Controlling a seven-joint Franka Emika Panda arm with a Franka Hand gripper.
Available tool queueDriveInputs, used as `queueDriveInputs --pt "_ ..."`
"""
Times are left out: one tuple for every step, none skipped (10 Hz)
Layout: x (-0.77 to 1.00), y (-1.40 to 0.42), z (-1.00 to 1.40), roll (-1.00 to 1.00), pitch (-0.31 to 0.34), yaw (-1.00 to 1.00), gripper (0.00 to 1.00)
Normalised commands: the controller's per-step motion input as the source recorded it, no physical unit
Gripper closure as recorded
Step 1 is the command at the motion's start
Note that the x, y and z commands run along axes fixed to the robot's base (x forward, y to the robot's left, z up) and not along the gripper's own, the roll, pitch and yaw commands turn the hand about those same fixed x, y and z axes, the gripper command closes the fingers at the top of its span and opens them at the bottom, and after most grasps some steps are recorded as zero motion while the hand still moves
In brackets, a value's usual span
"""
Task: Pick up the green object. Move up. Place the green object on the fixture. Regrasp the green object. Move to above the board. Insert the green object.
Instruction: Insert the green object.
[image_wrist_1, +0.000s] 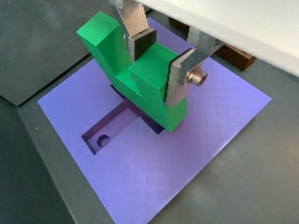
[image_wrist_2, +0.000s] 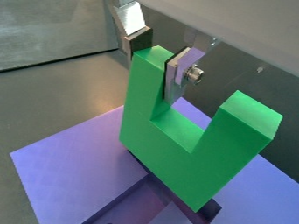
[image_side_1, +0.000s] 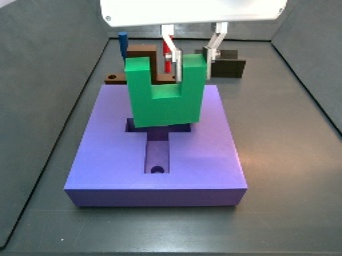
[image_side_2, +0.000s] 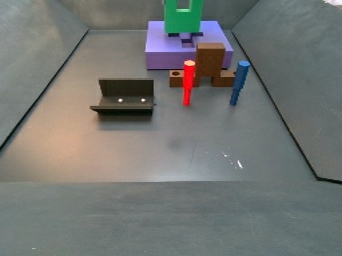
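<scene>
Currently at insert step. Gripper (image_wrist_1: 162, 58) clamped on green object (image_wrist_1: 138, 77), fingers on one upright prong. Object stands upright over board (image_wrist_1: 198, 149), lower end at or just entering cross recess (image_side_1: 158, 150); seating depth unclear. Next: push straight down, then release.

I worked in a lab test cell: grey walled floor (image_side_2: 160, 150), a bolted-down fixture (image_side_2: 124, 97), and a printed purple board (image_side_1: 160, 150) awaiting me.

Both wrist views close, looking down past claw (image_wrist_1: 160, 54) onto board (image_wrist_1: 198, 149). Side views: near board (image_side_1: 201, 150); far opposite, board (image_side_2: 158, 45) distant.
</scene>
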Motion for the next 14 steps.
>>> queueDriveInputs --pt "-0.07 0.00 0.00 -0.37 0.090 -0.10 1.00" --pt "-0.04 0.00 0.00 -0.40 0.103 -0.11 1.00" --pt "-0.01 0.00 0.00 -0.41 0.099 -0.12 1.00" --pt "0.00 0.03 -0.01 -0.41 0.097 -0.11 1.00" --pt "0.00 0.05 -0.05 -0.38 0.079 -0.11 1.00" --pt "0.00 0.11 0.00 -0.38 0.064 -0.05 1.00" --pt "0.00 0.00 0.00 -0.01 0.000 0.00 1.00" --pt "0.00 0.00 0.00 -0.24 0.000 -0.05 1.00" --pt "0.00 0.00 0.00 -0.42 0.057 -0.20 1.00" --pt "0.00 0.00 0.01 -0.47 0.066 -0.21 1.00" --pt "0.00 0.00 0.01 -0.49 0.051 -0.19 1.00" --pt "0.00 0.00 0.06 -0.50 0.040 -0.16 1.00" --pt "0.00 -0.09 0.05 -0.50 0.057 -0.09 1.00" --pt "0.00 -0.13 0.01 -0.50 0.063 -0.03 1.00"
